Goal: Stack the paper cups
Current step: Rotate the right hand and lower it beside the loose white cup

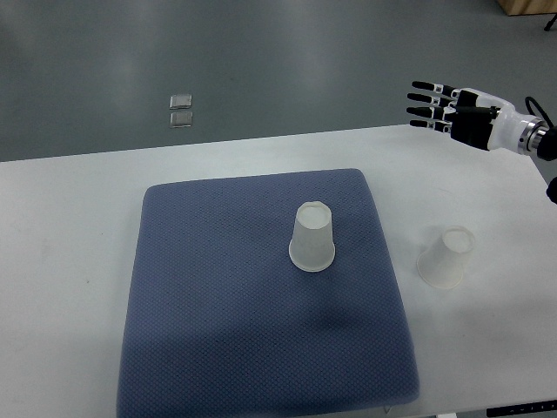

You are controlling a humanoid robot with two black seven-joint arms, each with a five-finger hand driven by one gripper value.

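grey floor lies beyond the white table (52,226); right hand (452,111) hovers with fingers spread, one cup (447,256) below it, another cup (312,237) on the blue mat (218,305) further left.

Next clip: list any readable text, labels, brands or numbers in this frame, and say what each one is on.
None can be read.
Cup on the mat: plain, no print visible.
Cup on the table: plain, no print visible.
Blue mat: no label.
Right hand: light patches on the fingers, too small to read.
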